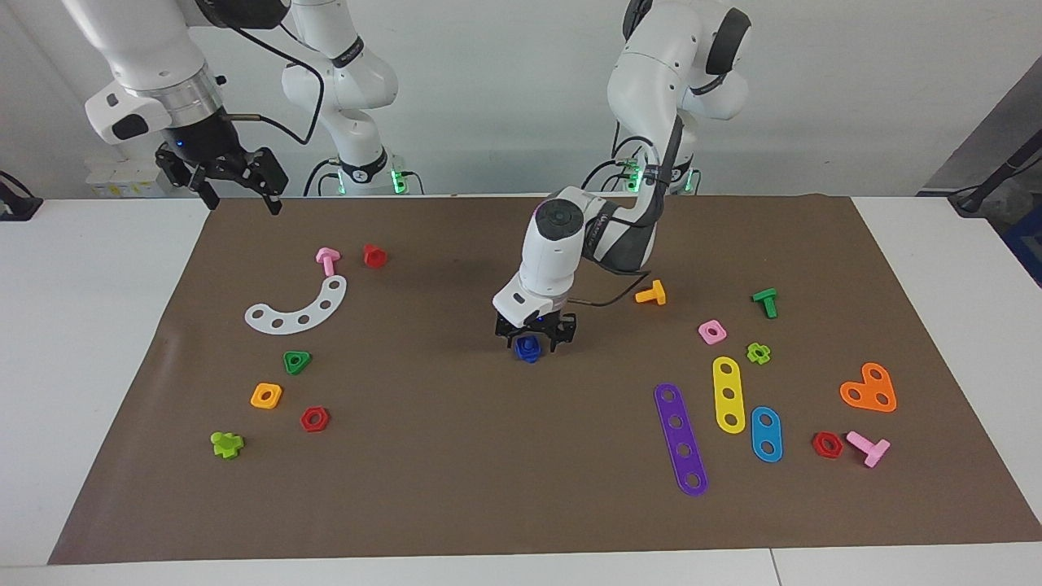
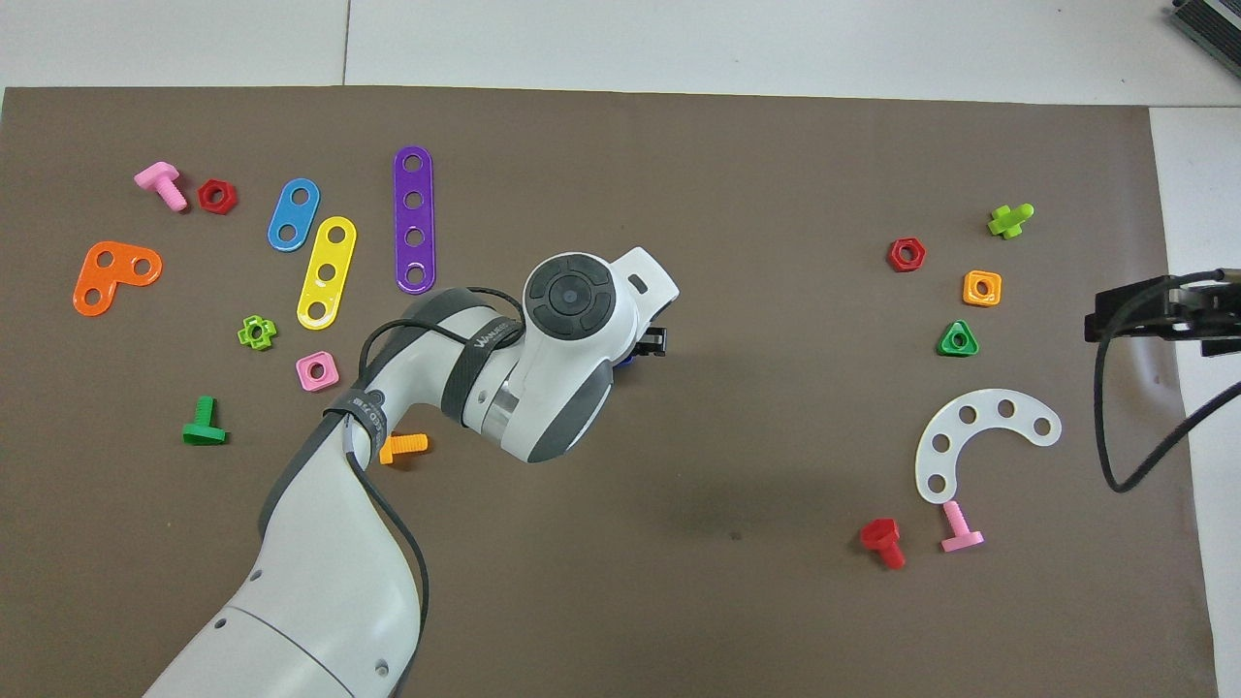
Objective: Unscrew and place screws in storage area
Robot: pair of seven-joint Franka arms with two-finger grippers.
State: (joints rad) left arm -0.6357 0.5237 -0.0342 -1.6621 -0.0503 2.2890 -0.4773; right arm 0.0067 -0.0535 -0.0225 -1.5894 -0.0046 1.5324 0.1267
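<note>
Brown mat, white table, grey wall

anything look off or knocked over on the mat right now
Nothing stands out. The small dark-blue plastic bolt stands mid-mat beneath the left gripper; other coloured pieces lie scattered toward both ends of the brown mat, none broken. The right gripper waits above the mat's side edge.

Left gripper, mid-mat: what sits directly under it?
Under the left gripper sits the dark-blue bolt on the brown mat. From overhead, the wrist covers nearly all of it; finger contact is hidden.
</note>
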